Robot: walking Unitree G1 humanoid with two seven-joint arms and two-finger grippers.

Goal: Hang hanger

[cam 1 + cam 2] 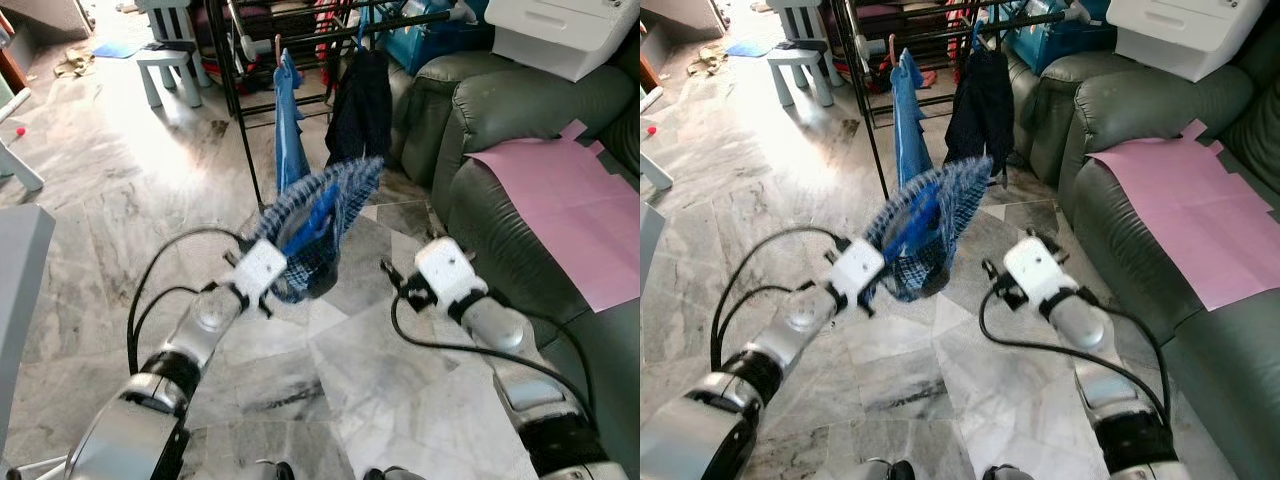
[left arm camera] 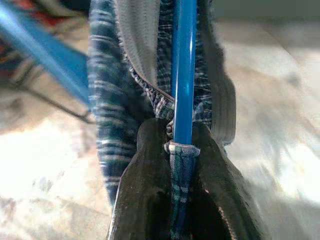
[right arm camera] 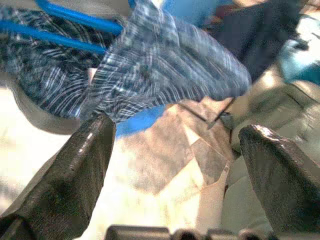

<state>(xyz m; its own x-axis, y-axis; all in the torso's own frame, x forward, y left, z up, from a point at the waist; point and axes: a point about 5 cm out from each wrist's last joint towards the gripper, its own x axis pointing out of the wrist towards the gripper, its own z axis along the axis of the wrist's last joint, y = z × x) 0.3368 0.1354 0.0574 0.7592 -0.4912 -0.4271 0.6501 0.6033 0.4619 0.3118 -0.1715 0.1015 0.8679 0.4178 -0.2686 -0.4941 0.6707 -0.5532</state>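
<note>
A blue plastic hanger (image 2: 183,65) carries a blue-and-white plaid garment (image 1: 325,205), held up above the marble floor in front of me. My left gripper (image 2: 181,137) is shut on the hanger's blue bar and a fold of the plaid cloth; its fingertips are buried in the fabric in the left eye view. My right gripper (image 3: 175,130) stands open just right of the garment, apart from it, with nothing between its fingers (image 3: 75,170). Beyond is the black drying rack (image 1: 238,100).
On the rack hang a blue cloth (image 1: 290,140) and a dark garment (image 1: 362,110). A grey-green sofa (image 1: 500,130) with a pink sheet (image 1: 575,200) runs along the right. A white stool (image 1: 170,65) stands at the back left, and a white box (image 1: 570,35) rests on the sofa back.
</note>
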